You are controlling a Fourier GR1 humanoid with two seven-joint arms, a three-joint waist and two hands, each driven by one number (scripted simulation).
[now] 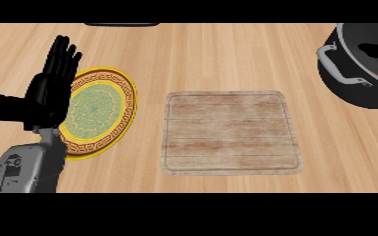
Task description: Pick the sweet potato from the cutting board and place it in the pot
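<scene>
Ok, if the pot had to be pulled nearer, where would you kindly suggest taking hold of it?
I'd take the pot by its grey loop handle, coming from the cutting board side. The handle stands out from the wall towards the board, leaving a gap for fingers, while the round wall looks too broad for a hand to wrap.

Cutting board [232, 132] — pale worn wood, matt; pot [362, 92] — dark, smooth; counter [221, 55] light wood.
</scene>
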